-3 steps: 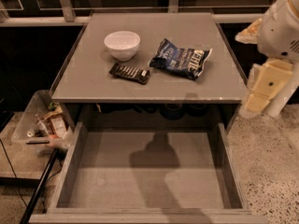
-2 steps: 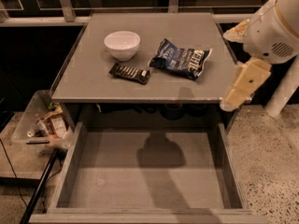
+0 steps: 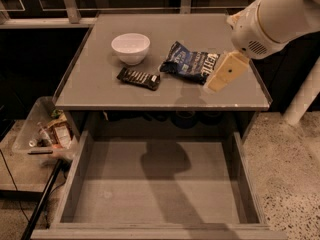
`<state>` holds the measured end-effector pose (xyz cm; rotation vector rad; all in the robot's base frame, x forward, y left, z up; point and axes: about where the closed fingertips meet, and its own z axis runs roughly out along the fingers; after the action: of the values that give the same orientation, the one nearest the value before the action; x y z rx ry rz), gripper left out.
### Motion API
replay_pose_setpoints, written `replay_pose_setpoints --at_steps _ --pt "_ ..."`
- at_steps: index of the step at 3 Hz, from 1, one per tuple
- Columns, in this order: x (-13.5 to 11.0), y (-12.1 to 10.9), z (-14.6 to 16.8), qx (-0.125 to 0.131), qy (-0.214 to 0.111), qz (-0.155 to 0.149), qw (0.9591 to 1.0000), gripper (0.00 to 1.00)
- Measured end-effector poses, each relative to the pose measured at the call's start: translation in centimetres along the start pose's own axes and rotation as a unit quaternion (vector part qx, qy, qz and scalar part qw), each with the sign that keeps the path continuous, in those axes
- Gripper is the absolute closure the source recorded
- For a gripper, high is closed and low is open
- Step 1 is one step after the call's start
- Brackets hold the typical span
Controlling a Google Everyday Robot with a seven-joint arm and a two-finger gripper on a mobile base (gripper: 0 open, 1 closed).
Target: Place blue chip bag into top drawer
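Cream plastic gripper (image 3: 225,74) on white arm, right of centre, above the grey worktop (image 3: 95,86); open. Crinkled dark-blue foil chip bag (image 3: 186,61) lies on the worktop at the gripper's left. Further left: black-wrapped bar (image 3: 139,78), white bowl (image 3: 131,48). Wide grey wooden top drawer (image 3: 75,179) stands open, lower frame.

On the desk (image 3: 95,86), upper frame: bowl (image 3: 130,47) at left; bar (image 3: 139,78) just below it; blue chip bag (image 3: 187,61) to their right; end effector (image 3: 219,78) at the bag's right end; top drawer (image 3: 75,181) open in the lower frame; bin (image 3: 31,126) at far left.
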<state>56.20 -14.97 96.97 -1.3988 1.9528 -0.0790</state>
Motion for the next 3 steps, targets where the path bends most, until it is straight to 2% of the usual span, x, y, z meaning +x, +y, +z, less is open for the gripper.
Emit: replay_pose_setpoints --at_steps 2,3 --pt "-0.4 -0.2 0.6 -0.011 -0.012 -0.012 0.9998 0.0" --pt "-0.3 -1.5 2.8 -0.042 -0.036 -0.031 0.998 0.0"
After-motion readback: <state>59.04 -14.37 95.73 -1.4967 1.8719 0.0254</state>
